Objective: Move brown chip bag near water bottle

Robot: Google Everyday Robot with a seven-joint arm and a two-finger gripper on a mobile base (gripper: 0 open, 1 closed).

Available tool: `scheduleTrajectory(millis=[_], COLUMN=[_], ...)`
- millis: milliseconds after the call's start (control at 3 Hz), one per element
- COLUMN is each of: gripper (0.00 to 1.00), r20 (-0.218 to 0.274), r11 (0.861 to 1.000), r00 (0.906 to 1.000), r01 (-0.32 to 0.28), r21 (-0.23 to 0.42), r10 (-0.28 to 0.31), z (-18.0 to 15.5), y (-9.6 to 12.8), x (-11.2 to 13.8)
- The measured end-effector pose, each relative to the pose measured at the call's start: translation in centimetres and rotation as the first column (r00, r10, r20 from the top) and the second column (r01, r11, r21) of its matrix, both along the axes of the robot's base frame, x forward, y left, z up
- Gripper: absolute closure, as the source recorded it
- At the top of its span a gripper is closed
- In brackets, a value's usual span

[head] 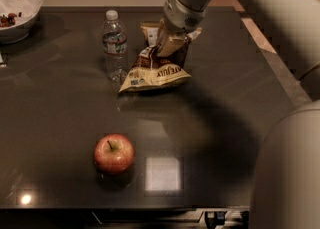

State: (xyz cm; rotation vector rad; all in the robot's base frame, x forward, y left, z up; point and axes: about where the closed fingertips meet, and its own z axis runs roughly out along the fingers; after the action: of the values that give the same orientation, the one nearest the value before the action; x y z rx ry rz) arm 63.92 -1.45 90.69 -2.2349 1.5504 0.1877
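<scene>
The brown chip bag (156, 73), cream and dark brown with "LATE JULY" lettering, lies on the dark table just right of the water bottle (115, 46), with a small gap between them. The bottle stands upright, clear with a white cap and a label band. My gripper (167, 47) comes down from the upper right and is opening at the top edge of the bag. The bag's lower end touches the table and its upper part is hidden behind the gripper.
A red apple (114, 153) sits near the front of the table. A white bowl (17, 8) with dark bits stands at the far left corner. The table's right edge (272, 65) runs beside a light floor. My arm (285, 173) fills the right foreground.
</scene>
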Motion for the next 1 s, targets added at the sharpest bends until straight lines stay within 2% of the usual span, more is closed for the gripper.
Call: scheduleTrajectory(millis=[333, 667, 1000], gripper=[0.36, 0.12, 0.00], r20=[-0.017, -0.016, -0.016], r11=[0.999, 0.999, 0.999], r00=[0.9993, 0.9994, 0.9994], r01=[0.033, 0.031, 0.031], r21=[0.031, 0.032, 0.034], r10=[-0.033, -0.031, -0.030], z=[-0.21, -0.36, -0.52], y=[0.46, 0.66, 0.85], x=[0.07, 0.19, 0.30])
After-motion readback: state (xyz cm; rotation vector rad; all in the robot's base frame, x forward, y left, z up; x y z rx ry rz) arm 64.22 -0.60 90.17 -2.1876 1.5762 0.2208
